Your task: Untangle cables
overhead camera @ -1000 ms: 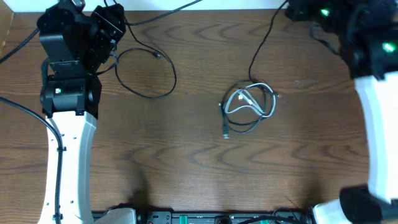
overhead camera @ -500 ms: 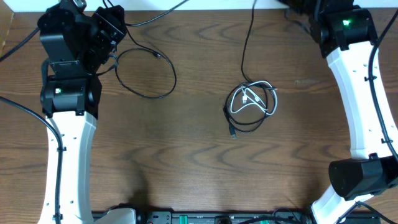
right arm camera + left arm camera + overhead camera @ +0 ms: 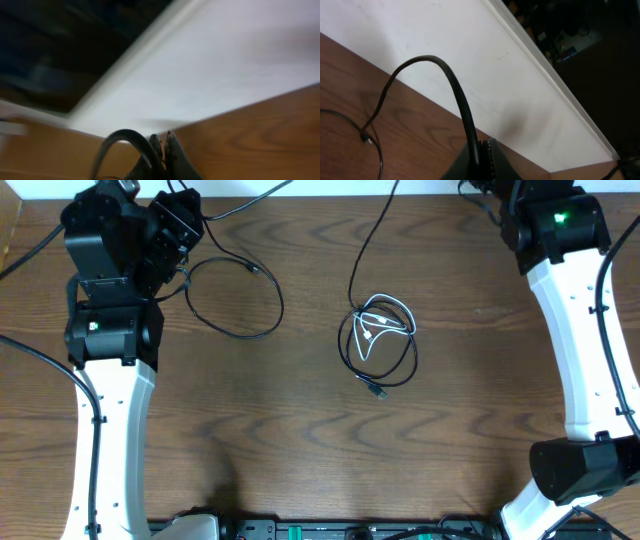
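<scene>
Near mid-counter [image 3: 300, 430] lies the tangle [image 3: 378, 340]: a white cable [image 3: 400, 305] coiled among black loops. From the tangle one black cable [image 3: 365, 250] runs off the far edge, pinched in the clenched right claw [image 3: 162, 139]. Left of the tangle, the left claw [image 3: 486, 145] grips a separate looped black cable [image 3: 279, 300], its arm folded at the wrist.

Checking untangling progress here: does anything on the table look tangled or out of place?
Yes. Mid-table, the white cable is looped with a black cable in one bundle, a strand trailing to the far edge. The other black cable lies apart, in an open loop.
</scene>
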